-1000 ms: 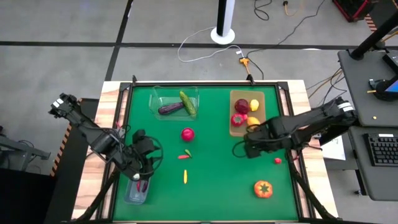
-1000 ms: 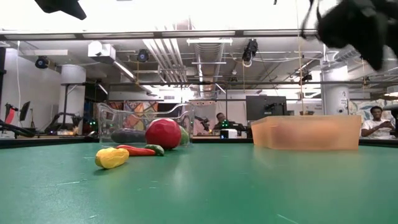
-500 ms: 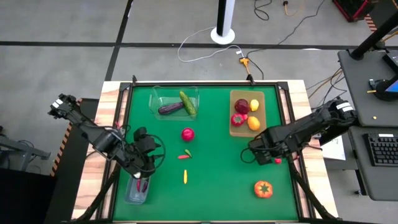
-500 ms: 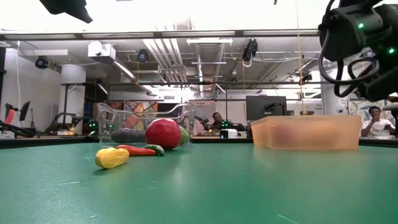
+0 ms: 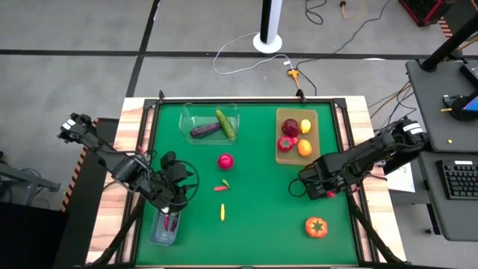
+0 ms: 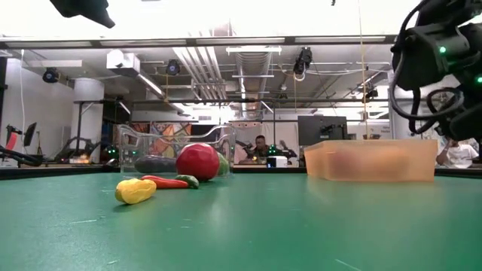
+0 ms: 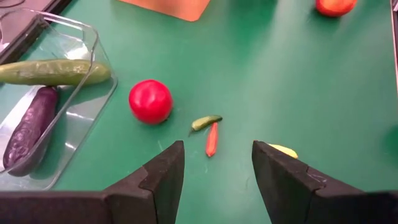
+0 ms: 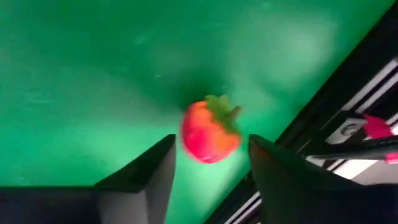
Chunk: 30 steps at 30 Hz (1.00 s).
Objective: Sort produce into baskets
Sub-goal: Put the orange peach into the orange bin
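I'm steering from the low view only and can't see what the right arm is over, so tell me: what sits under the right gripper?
Observer: A small red strawberry lies on the green mat, framed between the right gripper's fingers.
Operator: Is it gripped?
Observer: Not visibly; there are gaps on both sides of it.
Operator: And the left arm?
Observer: The left gripper is open and empty, above the green mat.
Operator: What lies loose nearby?
Observer: A tomato near the front edge.

Three baskets [image 5: 210,123], over a dozen produce pieces [image 5: 225,161], two arms [image 5: 358,158].
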Tool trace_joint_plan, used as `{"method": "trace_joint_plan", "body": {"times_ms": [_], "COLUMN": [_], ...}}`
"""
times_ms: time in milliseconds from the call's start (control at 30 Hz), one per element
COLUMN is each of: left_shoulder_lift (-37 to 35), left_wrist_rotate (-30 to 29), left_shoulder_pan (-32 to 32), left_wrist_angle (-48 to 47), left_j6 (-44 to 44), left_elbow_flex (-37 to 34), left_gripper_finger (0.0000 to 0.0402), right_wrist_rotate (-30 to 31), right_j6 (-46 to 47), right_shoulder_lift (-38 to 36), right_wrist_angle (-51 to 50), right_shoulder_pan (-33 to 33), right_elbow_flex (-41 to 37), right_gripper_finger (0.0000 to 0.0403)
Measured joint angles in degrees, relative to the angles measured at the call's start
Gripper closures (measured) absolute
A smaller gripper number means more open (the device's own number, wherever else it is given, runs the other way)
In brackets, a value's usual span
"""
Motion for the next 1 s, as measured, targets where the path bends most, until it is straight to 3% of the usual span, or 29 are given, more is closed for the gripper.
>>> {"method": "trace_joint_plan", "body": {"times_ms": [300, 600, 767, 1000], "left_shoulder_lift": [0.0, 0.1, 1.7, 6.2], "left_wrist_rotate": [-0.7, -2.2, -3.7, -3.7], "left_shoulder_pan": [0.1, 0.2, 0.2, 0.3], "left_wrist_angle": [0.5, 0.6, 2.5, 9.3], "left_j6": [1.2, 2.9, 2.6, 2.8], "left_elbow_flex": [0.0, 0.0, 0.0, 0.0], "left_gripper_finger": [0.0230, 0.0230, 0.0230, 0.0230], "right_wrist_rotate": [-0.2, 1.2, 11.1, 34.9], "right_j6": [-0.1, 2.0, 3.0, -1.3], "right_shoulder_lift": [0.6, -0.4, -1.9, -1.8], "right_wrist_angle": [1.9, 2.0, 1.1, -9.3], "right_shoulder_pan": [0.0, 0.0, -0.7, -6.4], "right_elbow_flex": [-0.8, 4.5, 15.5, 28.1], "right_gripper_finger": [0.0335, 0.0343, 0.0343, 0.0343]}}
